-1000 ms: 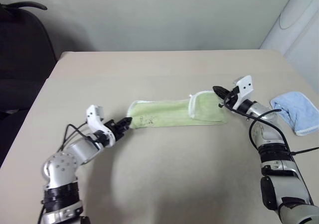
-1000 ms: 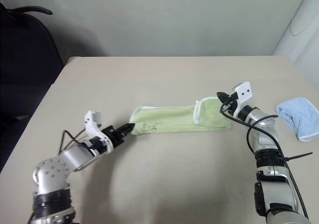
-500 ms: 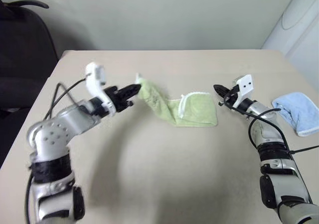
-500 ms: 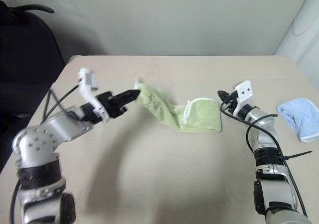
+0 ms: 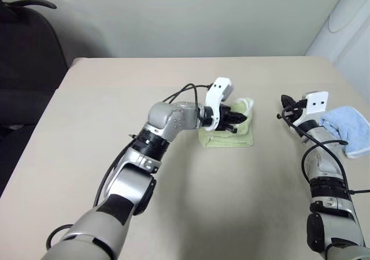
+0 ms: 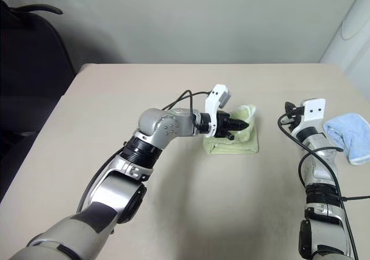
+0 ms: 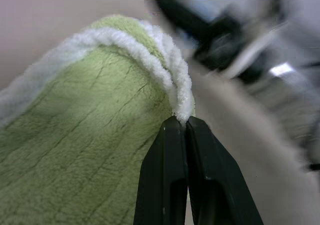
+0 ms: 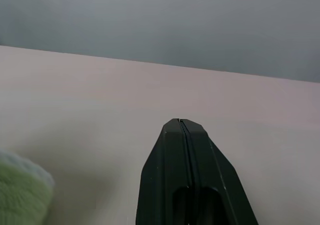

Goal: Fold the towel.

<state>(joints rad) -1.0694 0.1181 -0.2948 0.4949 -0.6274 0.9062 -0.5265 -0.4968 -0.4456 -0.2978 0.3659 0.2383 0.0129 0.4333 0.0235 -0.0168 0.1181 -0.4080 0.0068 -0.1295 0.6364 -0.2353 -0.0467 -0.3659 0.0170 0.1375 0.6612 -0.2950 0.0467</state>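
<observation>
Table (image 5: 173,202): beige, bearing the towel (image 5: 240,137) near its centre, bunched into a short folded stack. Blue cloth (image 5: 347,127) lies well right of the towel. Left gripper (image 7: 181,127) over the towel, clenched on its white edging. Right gripper (image 8: 181,122) between towel and cloth, clenched, grasping nothing

No readable text or labels.
</observation>
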